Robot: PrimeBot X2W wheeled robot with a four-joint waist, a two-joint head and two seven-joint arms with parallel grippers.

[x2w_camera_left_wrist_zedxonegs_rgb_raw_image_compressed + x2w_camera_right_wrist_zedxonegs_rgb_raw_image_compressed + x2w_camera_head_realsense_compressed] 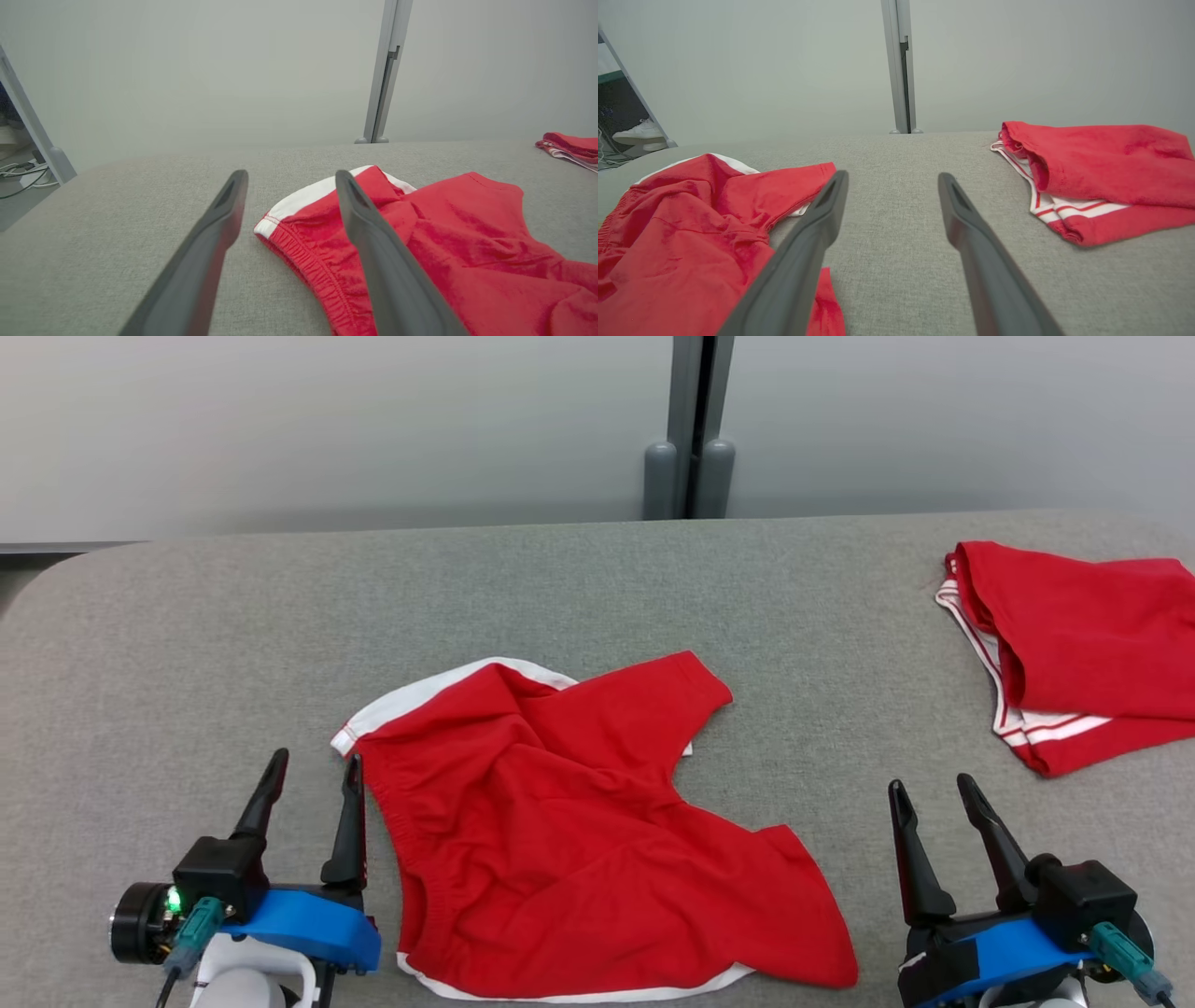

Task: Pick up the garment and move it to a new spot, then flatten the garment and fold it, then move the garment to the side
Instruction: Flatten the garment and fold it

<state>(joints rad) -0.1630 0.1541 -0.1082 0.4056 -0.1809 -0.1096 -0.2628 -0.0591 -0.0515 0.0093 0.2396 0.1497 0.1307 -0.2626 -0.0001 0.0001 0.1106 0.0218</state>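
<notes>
Red garment [579, 840], white trim at the edges, lies rumpled and unfolded, half spread, front centre on the grey worktop [187, 644], elastic waistband towards the left.

Grey cloth-covered table [597, 588], folded red cloth [1083, 644] with white stripes far right, grey post [691, 429] behind

This looks like a robotics lab or test cell rather than a home. The work surface is a wide table [187, 644] covered in plain grey fabric. Behind it stand blank pale partition panels [327, 429], joined at a grey metal post [691, 429] with rounded feet. Past the panel's edge, loose cables [23, 175] lie on the floor, near a white sneaker [637, 133]. On the table lie two matching pieces: red shorts [579, 821] and a folded red garment [1083, 644].
</notes>
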